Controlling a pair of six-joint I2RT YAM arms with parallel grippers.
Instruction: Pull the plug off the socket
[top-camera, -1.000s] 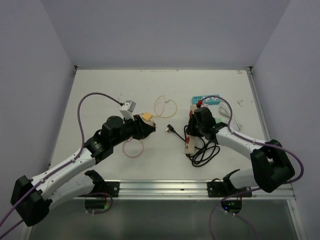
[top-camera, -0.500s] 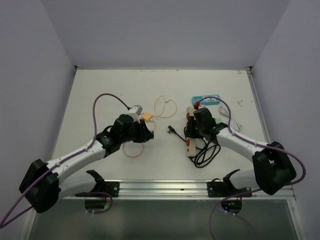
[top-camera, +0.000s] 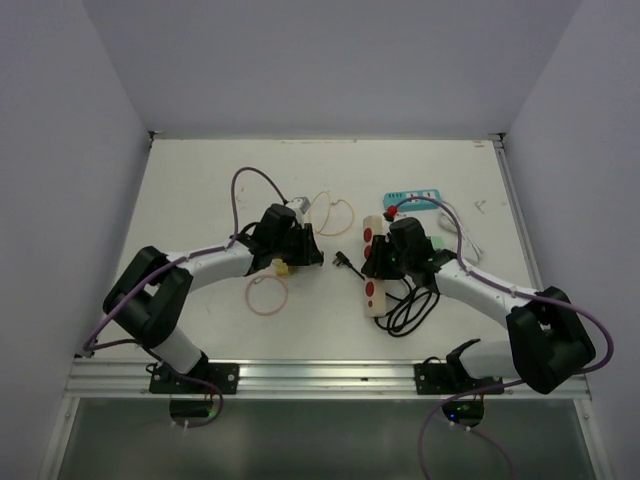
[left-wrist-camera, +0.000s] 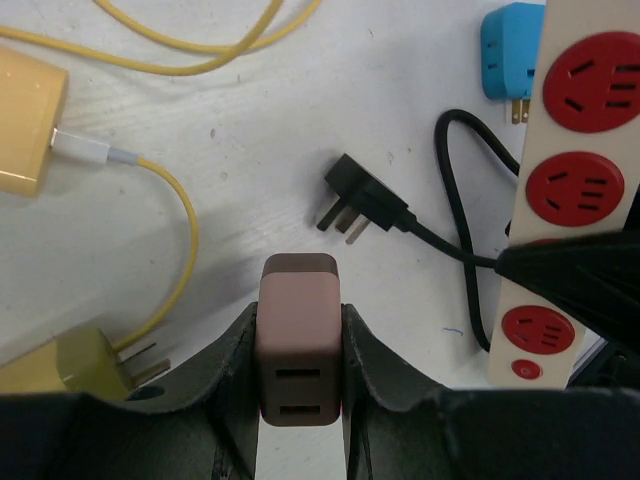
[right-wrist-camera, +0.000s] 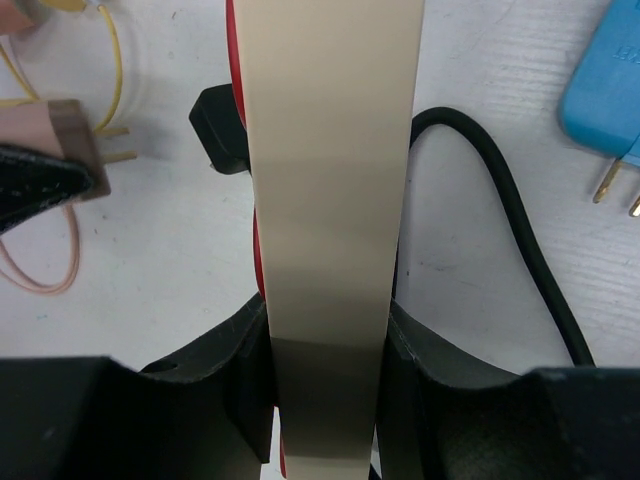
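Left wrist view, Ana: is the plug (left-wrist-camera: 298, 345) out?

It looks out to me. The left fingers (left-wrist-camera: 232, 370) are clamped on its two sides. It hangs over bare desk (left-wrist-camera: 200, 190), apart from the socket strip (left-wrist-camera: 578, 190), which lies at 3 o'clock of it. In the right wrist view, what look like its prongs point toward the strip with a gap between.

And the strip?

The right fingers (right-wrist-camera: 240, 360) are clamped across the middle of its beige body. The red sockets that show carry nothing. One is partly hidden under those fingers, so I cannot vouch for it.

What's left, then?

I judge the pull itself done. All that remains is setting the plug down and letting go of the strip, if that counts.

Anything in the way?

The strip's own black plug (left-wrist-camera: 362, 200) lies on the desk at 1 o'clock of the held plug, and its cord (right-wrist-camera: 500, 220) loops beside the strip. A yellow charger (left-wrist-camera: 28, 125) sits at 10 o'clock. An olive plug (left-wrist-camera: 90, 362) is at 8 o'clock, just beside the left fingers. From above, a blue adapter (top-camera: 415, 199) lies at 1 o'clock of the strip and a pink ring (top-camera: 268, 295) at 8 o'clock of the left fingers. The barest patch for a set-down seems to be straight ahead, short of the black plug.
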